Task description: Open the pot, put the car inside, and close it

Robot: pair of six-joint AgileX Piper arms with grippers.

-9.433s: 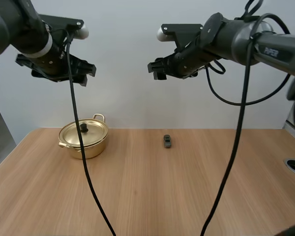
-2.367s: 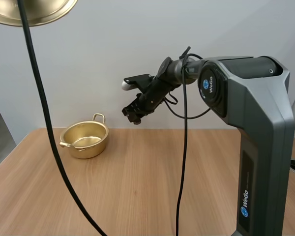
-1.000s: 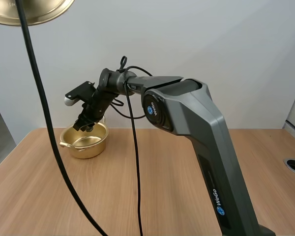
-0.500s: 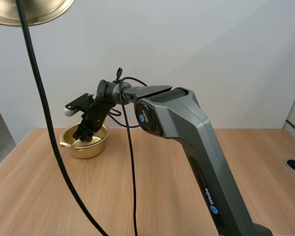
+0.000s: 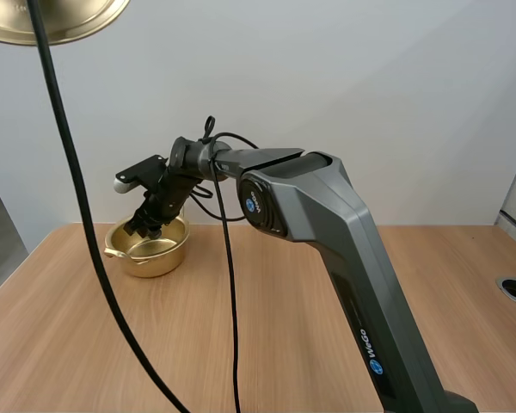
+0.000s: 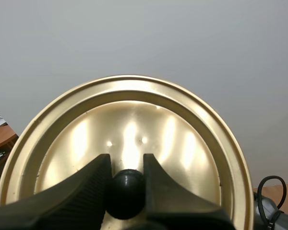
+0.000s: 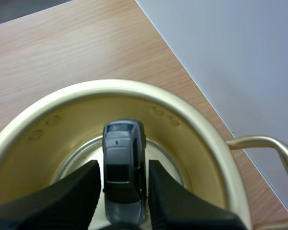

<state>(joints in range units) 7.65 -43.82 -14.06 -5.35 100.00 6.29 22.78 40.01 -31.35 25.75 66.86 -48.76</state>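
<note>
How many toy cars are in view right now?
1. The car is loose between the right gripper's opening fingers, within the open pot's rim. The right arm covers part of the table, so another could be hidden.

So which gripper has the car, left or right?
The right gripper, over the open pot, is letting go of the car; the left gripper is instead shut on the black knob of the lid.

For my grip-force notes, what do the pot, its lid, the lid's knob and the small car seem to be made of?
The pot: golden metal, polished, perhaps anodised aluminium or brass; its wall shows soft reflections. The lid: same golden metal, with bright glare streaks. The knob: matte black, likely plastic. The car: grey, slightly glossy; plastic or die-cast metal, I cannot tell.
</note>
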